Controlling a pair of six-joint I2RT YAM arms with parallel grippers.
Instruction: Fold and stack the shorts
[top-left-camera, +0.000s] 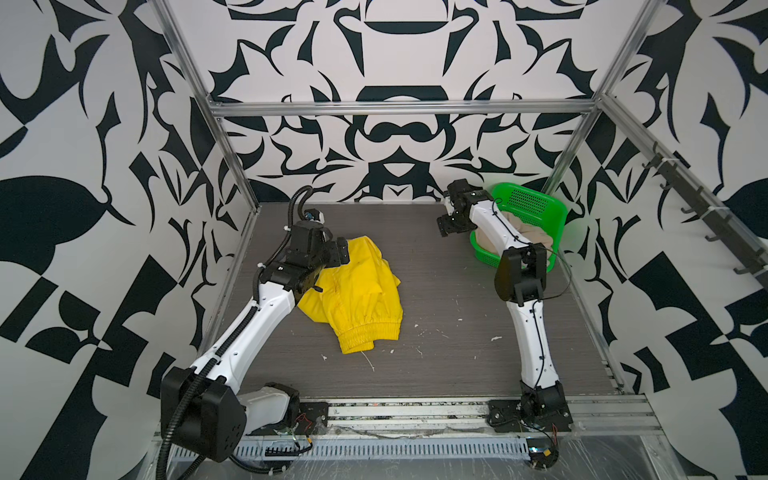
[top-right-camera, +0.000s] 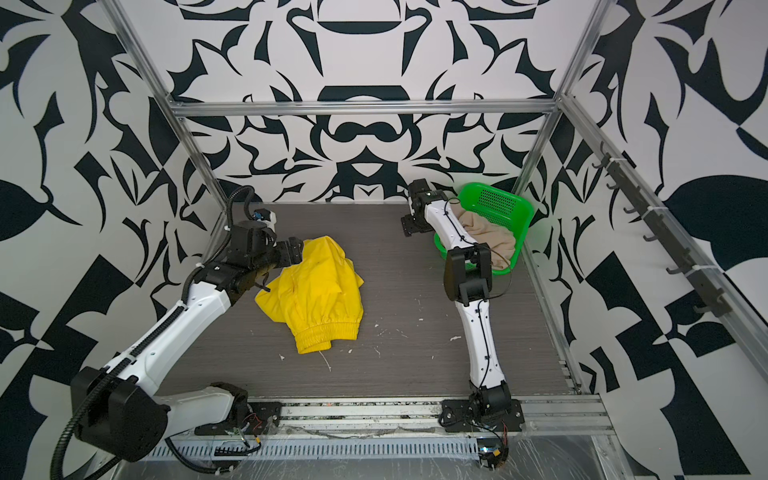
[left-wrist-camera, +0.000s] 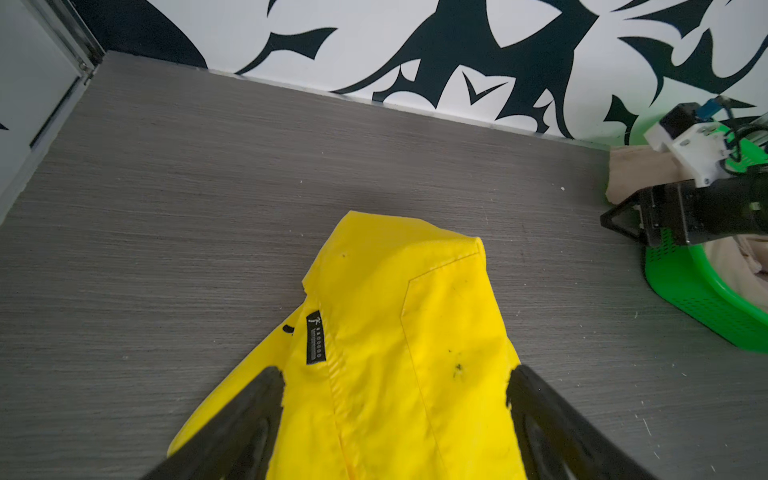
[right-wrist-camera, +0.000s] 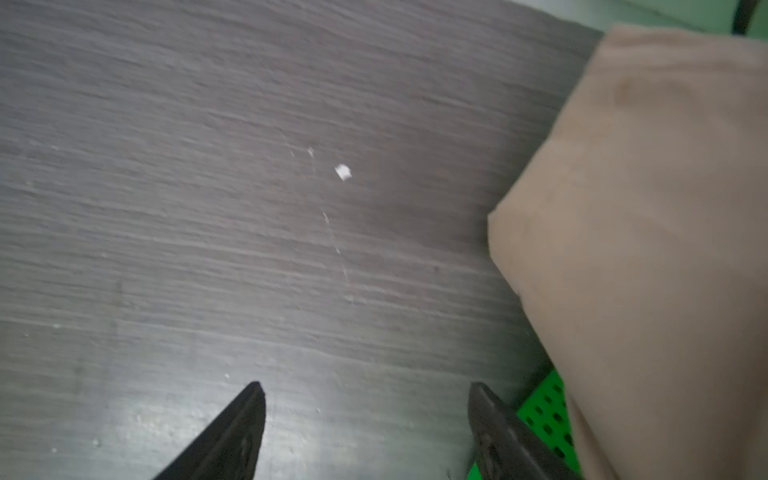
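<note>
Two pairs: yellow shorts lay under wide-open left pincer; beige shorts sat just beside wide-open, empty right pincer.

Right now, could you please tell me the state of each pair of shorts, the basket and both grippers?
Yellow shorts: crumpled on the table, not gripped.
Beige shorts: bunched in the basket, partly spilling over its rim.
Basket: at the far right corner, holding the beige shorts.
Left gripper: open, jaws either side of the yellow shorts.
Right gripper: open, empty, over bare table.
</note>
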